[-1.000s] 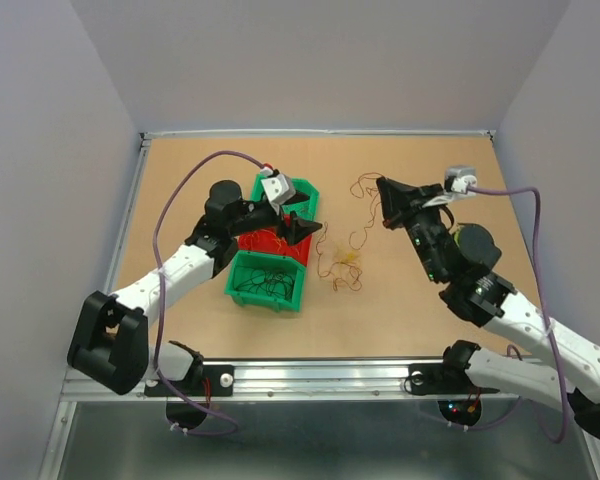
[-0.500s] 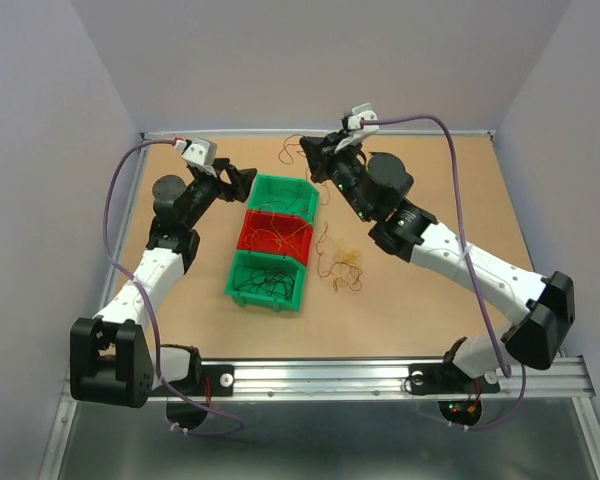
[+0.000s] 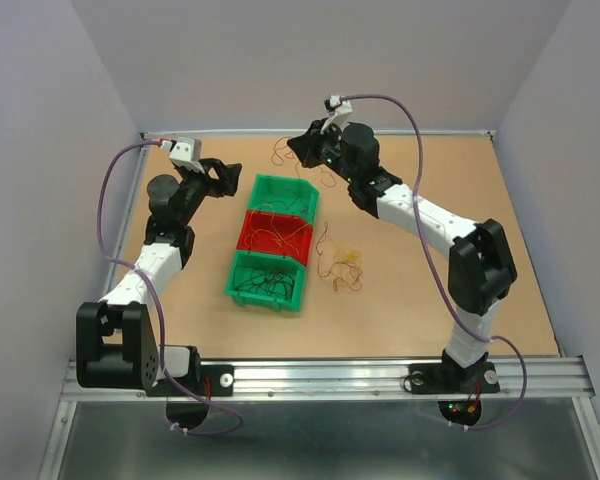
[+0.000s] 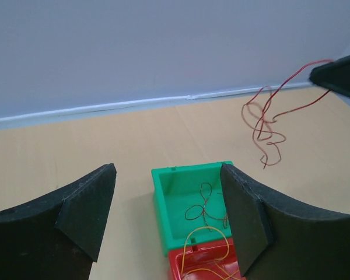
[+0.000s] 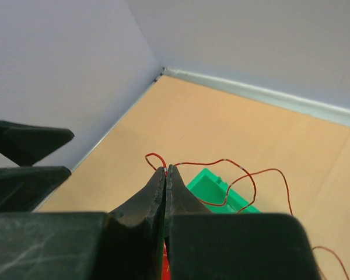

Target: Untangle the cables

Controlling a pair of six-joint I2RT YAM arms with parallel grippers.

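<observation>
Top external view shows the right gripper (image 3: 302, 147) raised near the far edge of the worktop (image 3: 430, 300), at about twelve o'clock from the row of three bins, its jaws pressed together on one reddish cable (image 3: 283, 152) that hangs in loose curls to the gripper's nine o'clock side. Lifting it high and clear looks meant to let the strand dangle free of everything else, so it can go into a bin without dragging other strands along. The right wrist view confirms the pinch: the strand comes out right at the tips and loops away above the far green bin (image 3: 286, 196). The left gripper (image 3: 223, 176) hovers at about nine o'clock from that bin with its jaws wide apart and nothing between them, seemingly parked aside or ready to help. The red bin (image 3: 274, 233) and near green bin (image 3: 267, 278) each hold a few sorted strands, which suggests sorting by colour. A small tangle of orange-yellow and dark cables (image 3: 342, 268) lies on the worktop at three o'clock from the bins, not yet separated.
</observation>
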